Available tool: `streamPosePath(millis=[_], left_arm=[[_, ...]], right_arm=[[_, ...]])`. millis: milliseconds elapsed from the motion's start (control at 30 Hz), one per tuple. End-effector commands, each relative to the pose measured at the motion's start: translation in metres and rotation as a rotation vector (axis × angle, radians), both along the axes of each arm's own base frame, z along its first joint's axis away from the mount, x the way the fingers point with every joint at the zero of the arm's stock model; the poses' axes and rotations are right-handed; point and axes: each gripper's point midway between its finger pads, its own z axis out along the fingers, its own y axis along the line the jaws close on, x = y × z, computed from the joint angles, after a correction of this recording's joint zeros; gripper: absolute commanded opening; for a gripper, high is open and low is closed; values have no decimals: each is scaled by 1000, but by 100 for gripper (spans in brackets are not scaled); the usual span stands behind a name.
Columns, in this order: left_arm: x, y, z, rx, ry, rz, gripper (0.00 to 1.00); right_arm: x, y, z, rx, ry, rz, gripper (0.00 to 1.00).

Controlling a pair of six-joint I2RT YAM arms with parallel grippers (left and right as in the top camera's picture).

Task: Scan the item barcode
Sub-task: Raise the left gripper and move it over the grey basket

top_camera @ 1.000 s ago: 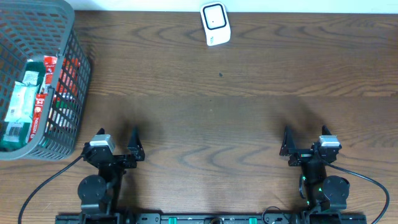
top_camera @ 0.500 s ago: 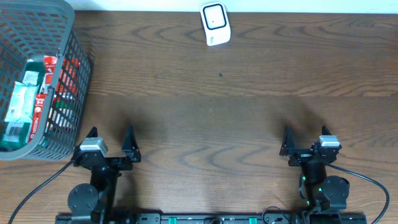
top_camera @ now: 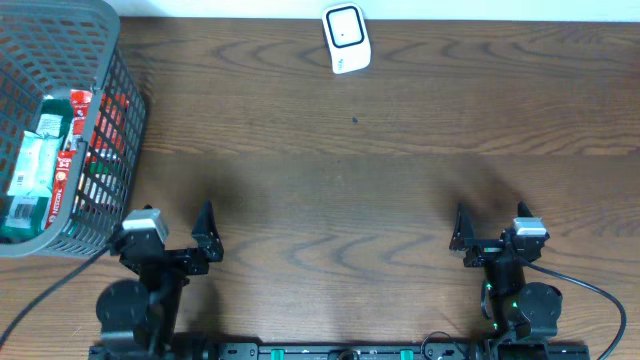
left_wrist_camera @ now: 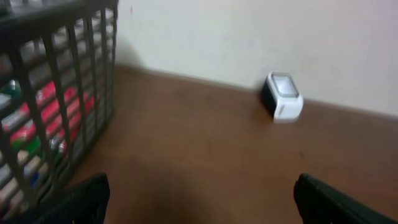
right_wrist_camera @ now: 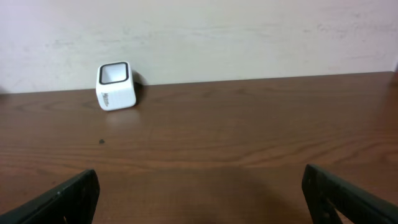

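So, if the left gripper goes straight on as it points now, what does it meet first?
Probably nothing: bare table ahead of the left gripper, basket left of the line, scanner right; depth unclear.

Matt wood-grain table (top_camera: pixel 350 180), probably plastic mesh basket (top_camera: pixel 60 40), glossy white scanner (top_camera: pixel 346 40)

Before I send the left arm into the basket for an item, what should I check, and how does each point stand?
1. Left gripper open and empty: ok.
2. Right gripper open and empty: ok.
3. Packets in the basket to pick: ok.
4. Left gripper over the basket opening: not ok, it sits outside the near wall.
5. Scanner standing at the far edge of the table, nothing in front: ok.
6. Barcode visible on a packet: cannot tell.
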Motion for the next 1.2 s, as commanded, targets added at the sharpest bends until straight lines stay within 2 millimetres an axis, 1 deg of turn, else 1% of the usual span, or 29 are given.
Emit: streamPosePath(millis=[0, 267, 333, 500, 600, 700, 767, 1067, 1100, 1133, 1167], left_arm=[[-1, 0, 20, -7, 35, -1, 95], [2, 0, 51, -12, 221, 0, 95], [2, 0, 59, -13, 275, 0, 98], [4, 0, 71, -17, 441, 0, 98], [5, 0, 74, -20, 538, 0, 98], [6, 0, 69, -22, 644, 1, 98], [7, 0, 62, -24, 717, 1, 98], [30, 1, 29, -28, 874, 1, 98], [32, 1, 27, -28, 881, 2, 92], [33, 1, 26, -28, 885, 2, 72], [35, 1, 24, -28, 890, 1, 60]], right_arm=[[0, -4, 0, 9, 0, -17, 99], [0, -4, 0, 9, 0, -17, 99], [0, -4, 0, 9, 0, -17, 99], [0, -4, 0, 9, 0, -17, 99], [0, -4, 0, 9, 0, -17, 99], [0, -4, 0, 9, 0, -17, 99], [0, -4, 0, 9, 0, -17, 99], [0, -4, 0, 9, 0, -17, 99], [0, -4, 0, 9, 0, -17, 99], [0, -4, 0, 9, 0, -17, 99], [0, -4, 0, 9, 0, -17, 99]])
